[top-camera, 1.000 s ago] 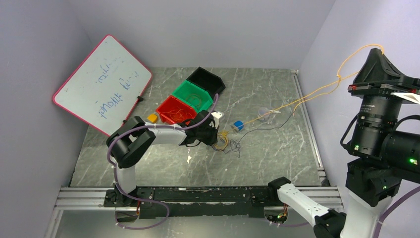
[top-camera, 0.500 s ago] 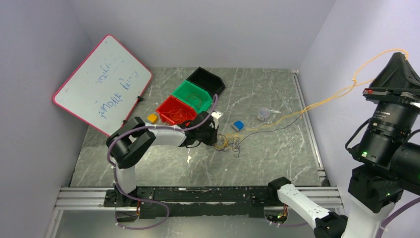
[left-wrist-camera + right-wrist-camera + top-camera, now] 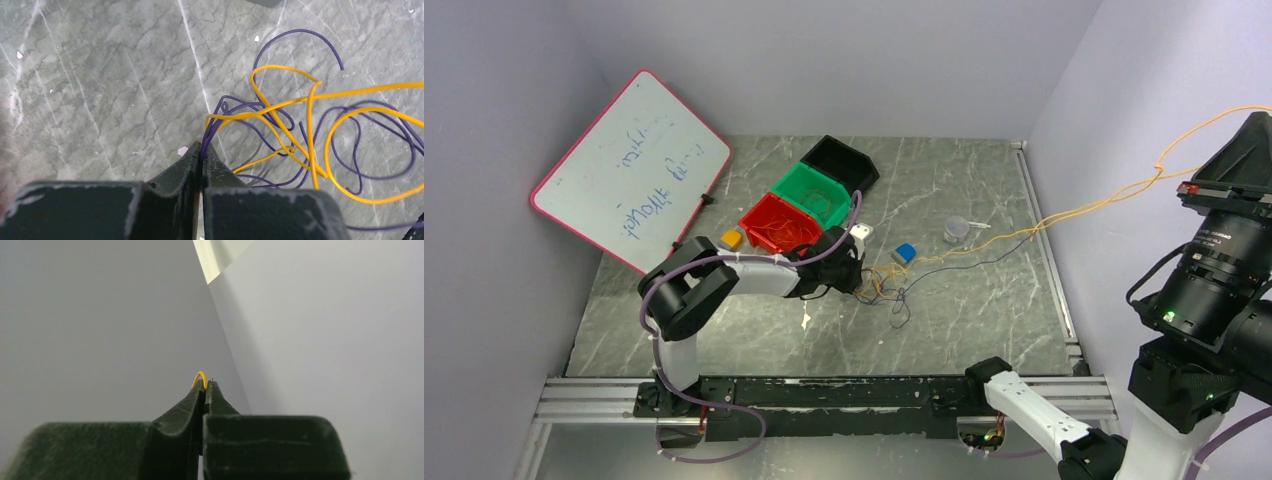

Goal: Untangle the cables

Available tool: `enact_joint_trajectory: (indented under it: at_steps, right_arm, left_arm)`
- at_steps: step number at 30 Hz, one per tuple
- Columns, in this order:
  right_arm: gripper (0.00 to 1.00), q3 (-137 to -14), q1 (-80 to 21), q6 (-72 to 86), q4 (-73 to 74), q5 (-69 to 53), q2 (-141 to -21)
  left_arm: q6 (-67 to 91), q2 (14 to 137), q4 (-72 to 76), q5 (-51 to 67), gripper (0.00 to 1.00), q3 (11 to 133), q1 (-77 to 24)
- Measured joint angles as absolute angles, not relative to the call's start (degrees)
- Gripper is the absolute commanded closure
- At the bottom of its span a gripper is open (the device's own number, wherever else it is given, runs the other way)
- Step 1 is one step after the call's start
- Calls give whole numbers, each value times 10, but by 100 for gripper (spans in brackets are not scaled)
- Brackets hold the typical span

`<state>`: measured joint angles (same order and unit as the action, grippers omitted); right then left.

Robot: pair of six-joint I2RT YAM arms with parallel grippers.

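A tangle of dark purple and yellow-orange cables lies mid-table. In the left wrist view purple loops and yellow loops cross each other. My left gripper sits low at the tangle's left edge and is shut on purple strands. My right gripper is raised high at the right, shut on the yellow-orange cable. That cable runs slack from the tangle up to it. A thin dark cable trails right from the tangle.
Red, green and black bins stand behind the left gripper. A whiteboard leans at the left. A blue block, an orange block and a clear cup lie nearby. Walls close in on both sides.
My right gripper has moved further right and up with the yellow-orange cable, drawing it out of the tangle. The left gripper has stayed at the tangle, still shut.
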<state>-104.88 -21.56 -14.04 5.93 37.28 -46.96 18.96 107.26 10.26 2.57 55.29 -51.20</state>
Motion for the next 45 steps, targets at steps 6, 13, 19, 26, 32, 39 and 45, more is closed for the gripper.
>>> enact_joint_trajectory:
  at_steps: [6,13,19,26,32,39,45]
  right_arm:
    - [100,-1077,-216,-167,48,389,-473]
    - [100,-1084,-221,-156,49,384,-474]
    - [100,-1085,-223,-102,121,340,-499]
    - [100,-1004,-224,-19,204,283,-541]
    - [100,-940,-225,33,243,243,-564]
    - [100,-905,-225,80,252,211,-563]
    - [100,-879,-225,121,252,189,-563]
  left_arm:
    - [196,1074,115,13,93,547,-512]
    - [194,1071,126,-3,93,541,-512]
    - [186,1045,91,-15,70,532,-512]
    - [162,974,27,-15,25,531,-512]
    - [143,875,36,11,8,531,-512]
    - [124,795,70,65,7,531,-512]
    - [111,768,106,116,7,538,-512]
